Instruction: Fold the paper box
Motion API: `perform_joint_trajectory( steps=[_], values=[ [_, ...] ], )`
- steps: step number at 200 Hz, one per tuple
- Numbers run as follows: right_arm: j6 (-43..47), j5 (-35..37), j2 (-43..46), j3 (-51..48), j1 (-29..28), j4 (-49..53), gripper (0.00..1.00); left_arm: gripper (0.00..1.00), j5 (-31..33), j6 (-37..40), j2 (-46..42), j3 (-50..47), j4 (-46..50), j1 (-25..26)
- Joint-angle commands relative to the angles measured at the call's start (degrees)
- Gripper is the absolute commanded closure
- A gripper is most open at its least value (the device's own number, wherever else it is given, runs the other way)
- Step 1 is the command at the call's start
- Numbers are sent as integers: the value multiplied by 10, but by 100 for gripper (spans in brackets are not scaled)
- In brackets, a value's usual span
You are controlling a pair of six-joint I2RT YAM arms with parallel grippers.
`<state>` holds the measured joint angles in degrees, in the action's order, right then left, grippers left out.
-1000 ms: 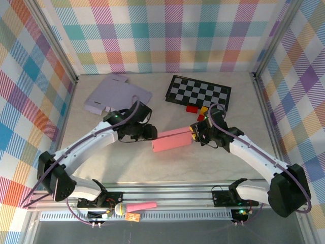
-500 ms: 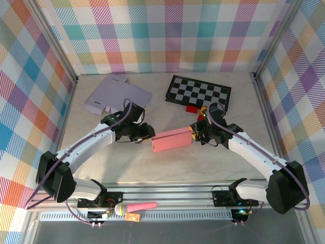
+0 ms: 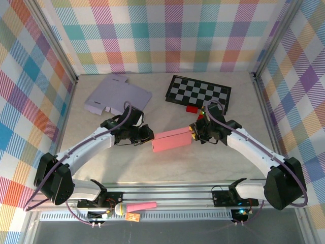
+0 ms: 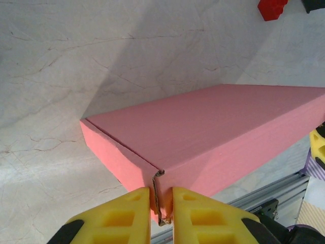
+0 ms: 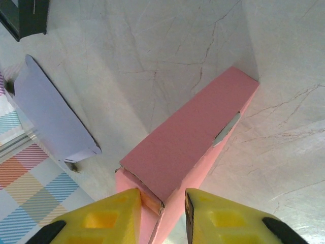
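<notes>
The paper box [image 3: 171,140] is a long pink carton, folded shut, lying crosswise at the table's middle between both arms. My left gripper [image 3: 149,135] is at its left end. In the left wrist view the yellow fingers [image 4: 117,216] pinch the box's near corner seam [image 4: 161,195], and my left gripper [image 4: 162,213] is shut on it. My right gripper [image 3: 194,133] is at the right end. There the box [image 5: 188,137] runs away from the camera, and my right gripper [image 5: 162,216] clamps its near end, where a flap edge looks a bit torn.
A flat lilac cardboard blank [image 3: 116,94] lies at the back left and also shows as the lilac blank [image 5: 51,117] beside the box. A black-and-white checkerboard [image 3: 199,91] sits at the back right with a red block [image 3: 192,108] in front of it. Checked walls enclose the table.
The left gripper's jaws have closed onto the box's left corner, and the left arm has shifted slightly. The right gripper and the box have stayed in place.
</notes>
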<state>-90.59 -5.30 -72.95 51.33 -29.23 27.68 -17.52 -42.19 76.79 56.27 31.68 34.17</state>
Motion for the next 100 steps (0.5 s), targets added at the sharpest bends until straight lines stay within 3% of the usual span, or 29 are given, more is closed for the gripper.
perform_joint_trajectory(
  steps=[1,37,81,100],
  values=[
    [-3,-9,-35,-23,-3,149,71,85,18,19,20,-31,43,-2],
    [8,-9,-27,-2,-3,161,70,85,17,37,16,-19,39,5],
    [84,-34,-8,50,-3,152,67,87,54,84,14,9,43,54],
    [97,-59,11,43,-1,133,60,88,77,89,7,4,33,71]
  ],
)
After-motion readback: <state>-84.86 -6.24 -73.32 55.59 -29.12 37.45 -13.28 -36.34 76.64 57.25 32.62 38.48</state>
